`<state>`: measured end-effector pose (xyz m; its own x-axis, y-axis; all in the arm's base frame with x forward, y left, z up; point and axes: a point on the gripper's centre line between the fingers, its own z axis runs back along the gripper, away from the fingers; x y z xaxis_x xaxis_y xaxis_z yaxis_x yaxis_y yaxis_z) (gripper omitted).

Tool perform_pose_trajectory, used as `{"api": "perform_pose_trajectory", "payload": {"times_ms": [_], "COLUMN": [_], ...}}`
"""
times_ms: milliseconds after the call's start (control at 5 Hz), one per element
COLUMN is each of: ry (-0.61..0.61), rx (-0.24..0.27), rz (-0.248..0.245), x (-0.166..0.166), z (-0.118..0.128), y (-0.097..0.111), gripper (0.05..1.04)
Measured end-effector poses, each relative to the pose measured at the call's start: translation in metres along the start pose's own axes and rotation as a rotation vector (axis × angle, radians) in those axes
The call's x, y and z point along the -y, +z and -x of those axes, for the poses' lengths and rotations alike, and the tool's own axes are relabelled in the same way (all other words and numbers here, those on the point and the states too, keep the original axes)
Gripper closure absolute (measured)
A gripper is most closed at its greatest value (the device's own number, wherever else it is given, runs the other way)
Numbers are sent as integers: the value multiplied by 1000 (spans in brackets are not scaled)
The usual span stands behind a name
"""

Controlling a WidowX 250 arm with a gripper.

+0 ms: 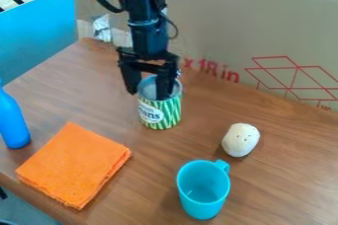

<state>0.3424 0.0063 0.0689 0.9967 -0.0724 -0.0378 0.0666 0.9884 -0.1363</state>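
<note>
Gripper (149, 95): in the camera view, hanging down from the far side of the tabletop (290, 169), its two fingers apart, with the near one seeming to dip into the mouth of the can and the other just beside the outer wall; whether either presses on the metal, I cannot tell.
Can (158, 114): upright and open-topped, green-and-white striped, standing right under the gripper, nearer the tabletop's back edge than its front.
Orange cloth (74, 165): folded flat towards the front edge, between the can and the tabletop's near left corner.
Blue bottle (12, 123): upright by the left side, just beyond the cloth and apart from it.
Turquoise cup (203, 189): upright in the nearer part, open mouth up, handle towards the white object.
White object (241, 140): rounded, with small dark marks, lying near the cup but apart from it.
Cardboard (218, 21): standing behind the tabletop's back edge.
Step in hand: judged from the pose, lining up on the can's rim, with no firm hold made.
Next move: a grasp here would call for the fingers to straddle the wall cleanly and then close gently, keeping the can from tipping.
</note>
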Motion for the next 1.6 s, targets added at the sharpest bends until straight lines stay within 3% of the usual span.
{"api": "perform_pose_trajectory", "payload": {"times_ms": [200, 400, 600, 1000, 1200, 1400, 1600], "ry": [-25, -21, 43, 123, 154, 179, 201], "rx": [8, 32, 66, 219, 235, 242, 290], "rz": [34, 29, 43, 35, 103, 12, -87], "x": [19, 32, 23, -7, -27, -54, -91], "z": [-2, -1, -5, -36, -33, -20, 6], "y": [-7, -4, 0, 39, 48, 65, 77], "gripper": [83, 82, 82, 83, 83, 83, 82]}}
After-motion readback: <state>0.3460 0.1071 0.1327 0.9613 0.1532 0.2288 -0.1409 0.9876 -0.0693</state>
